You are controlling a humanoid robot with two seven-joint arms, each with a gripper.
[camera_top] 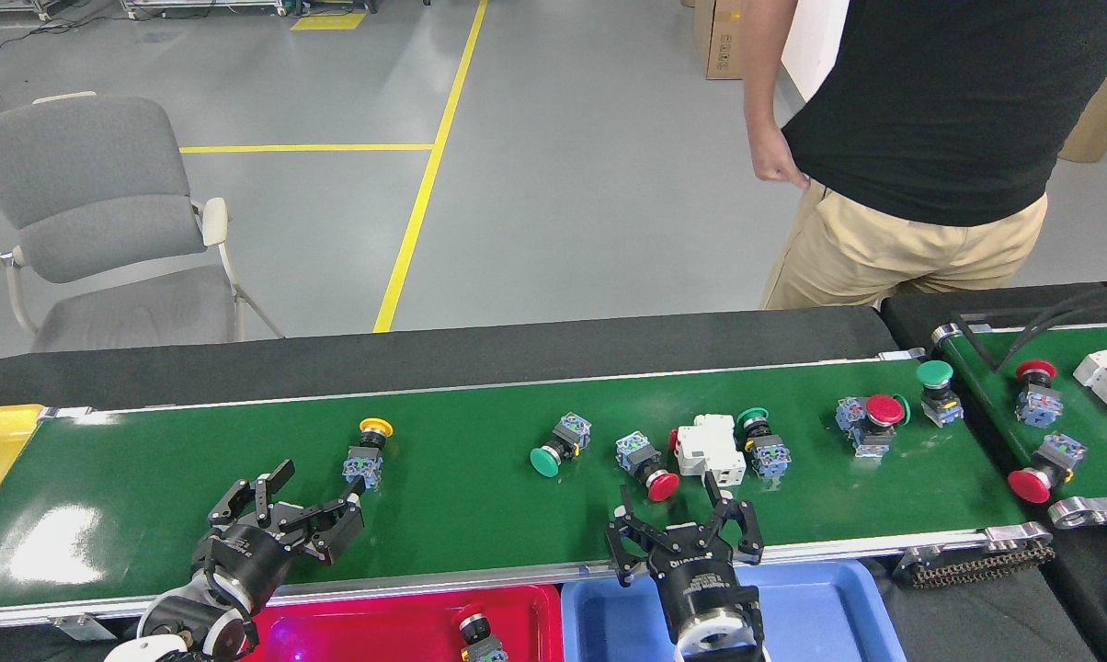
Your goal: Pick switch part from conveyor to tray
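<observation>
**Reaching for switches on the belt, both jaws empty**

Watching from the head view, you have two grippers over the near edge of the conveyor [480, 478], neither holding anything. The left gripper [291, 515] has its jaws spread and points toward the yellow switch [368, 452], which lies just beyond it, near the belt's middle line. The right gripper [687, 526] also has its jaws spread, just short of the red switch [647, 467], which lies on its side.

Behind that red switch sits a tight cluster: a white breaker [708, 448] touching or nearly touching it, and a green-rimmed switch [763, 446] against the breaker's right side. A green switch [553, 446] lies alone to the left. More parts sit toward the belt's right end. One switch [475, 636] already rests in the red tray [379, 630], below the near edge; the blue tray [820, 616] is beside it.

What could go wrong, as I judge it:
- If the belt is running, aim late and the jaws close on air or clip a cap.
- The right jaws may catch the breaker along with the red switch, or shove the cluster apart.
- The yellow switch lies on its side; a glancing touch could shift it.
- The right gripper has its fingers over the belt's near edge, so a release there lands back on the belt.

A person [921, 138] stands beyond the far edge, clear of both arms.
</observation>
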